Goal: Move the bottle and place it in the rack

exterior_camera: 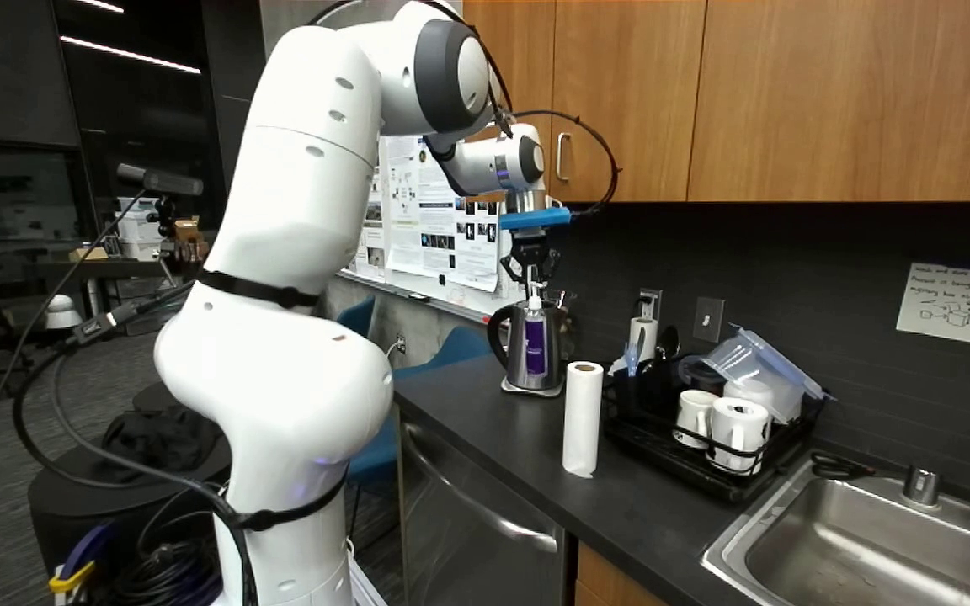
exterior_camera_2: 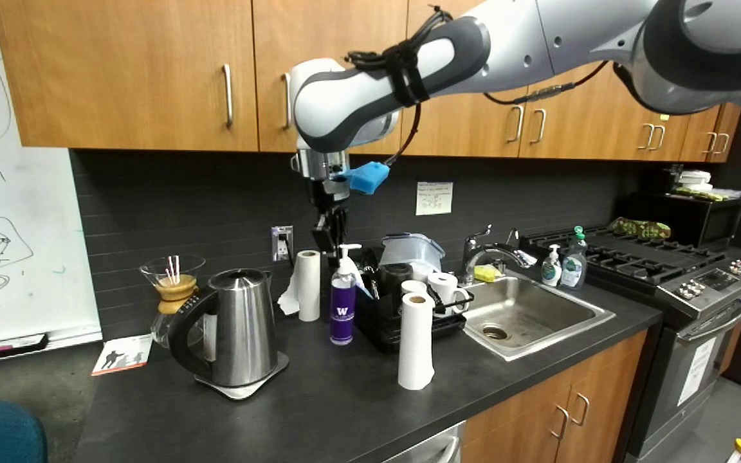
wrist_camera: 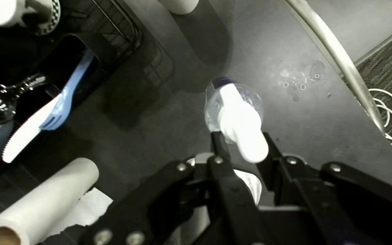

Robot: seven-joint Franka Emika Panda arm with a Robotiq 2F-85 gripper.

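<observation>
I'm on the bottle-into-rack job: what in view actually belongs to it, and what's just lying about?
Belongs to the job:
purple-labelled pump bottle
black dish rack
gripper, holding the bottle

Just lying about:
steel electric kettle
front paper-towel roll
wall-side paper-towel roll
yellow sponge
white mugs in the rack

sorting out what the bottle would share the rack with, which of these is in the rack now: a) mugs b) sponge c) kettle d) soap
a, since white mugs sit in the black rack beside the sink, as both exterior views show.
</observation>
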